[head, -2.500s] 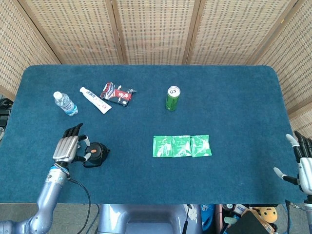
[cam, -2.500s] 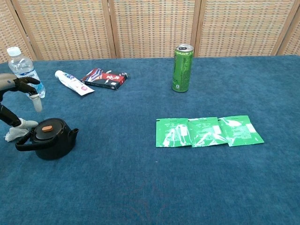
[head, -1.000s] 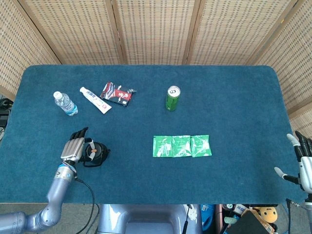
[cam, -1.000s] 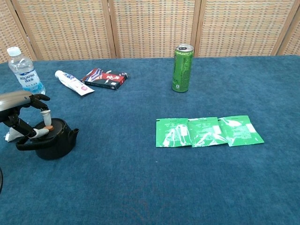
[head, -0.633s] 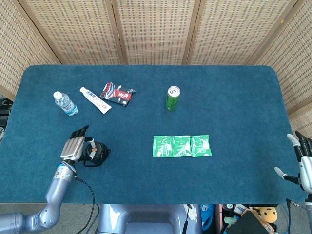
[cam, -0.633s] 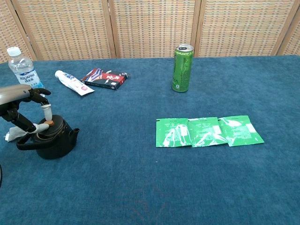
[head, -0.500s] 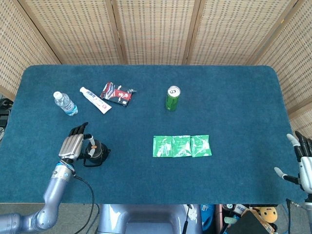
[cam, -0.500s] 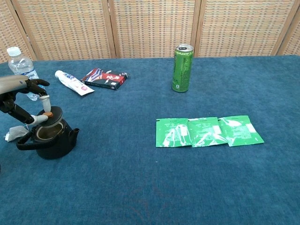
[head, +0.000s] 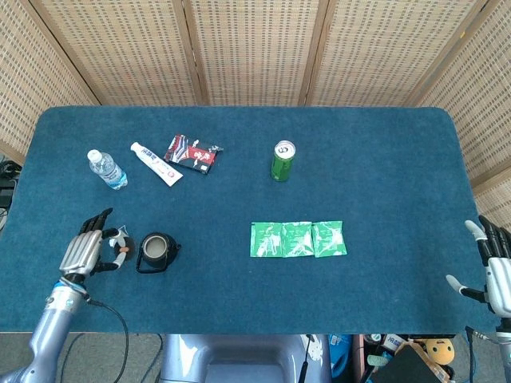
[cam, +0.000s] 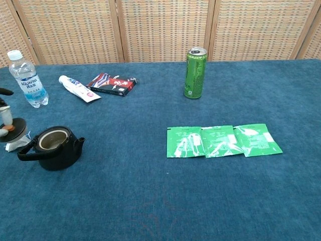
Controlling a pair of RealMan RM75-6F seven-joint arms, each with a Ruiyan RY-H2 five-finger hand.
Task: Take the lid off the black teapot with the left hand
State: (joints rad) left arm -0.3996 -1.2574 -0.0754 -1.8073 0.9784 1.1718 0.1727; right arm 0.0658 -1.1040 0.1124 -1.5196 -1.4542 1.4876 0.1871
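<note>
The black teapot (head: 156, 252) (cam: 52, 148) stands near the table's front left with its mouth uncovered. Its round black lid (cam: 15, 127) (head: 116, 248), with an orange knob, is off the pot and just left of it, pinched in the fingers of my left hand (head: 84, 254) (cam: 4, 119). In the chest view only the fingertips of that hand show, at the left edge. My right hand (head: 493, 273) hangs off the table's right front corner with its fingers spread and nothing in it.
A water bottle (head: 106, 169) (cam: 29, 80), a toothpaste tube (head: 156, 163) and a red-black packet (head: 192, 153) lie behind the teapot. A green can (head: 282, 160) stands mid-table, with green sachets (head: 298, 238) in front of it. A white tea bag lies by the pot's handle.
My left hand closed on the lid's knob, lifted the lid off the teapot and carried it to the left. The pot's mouth now shows. The right hand barely moved.
</note>
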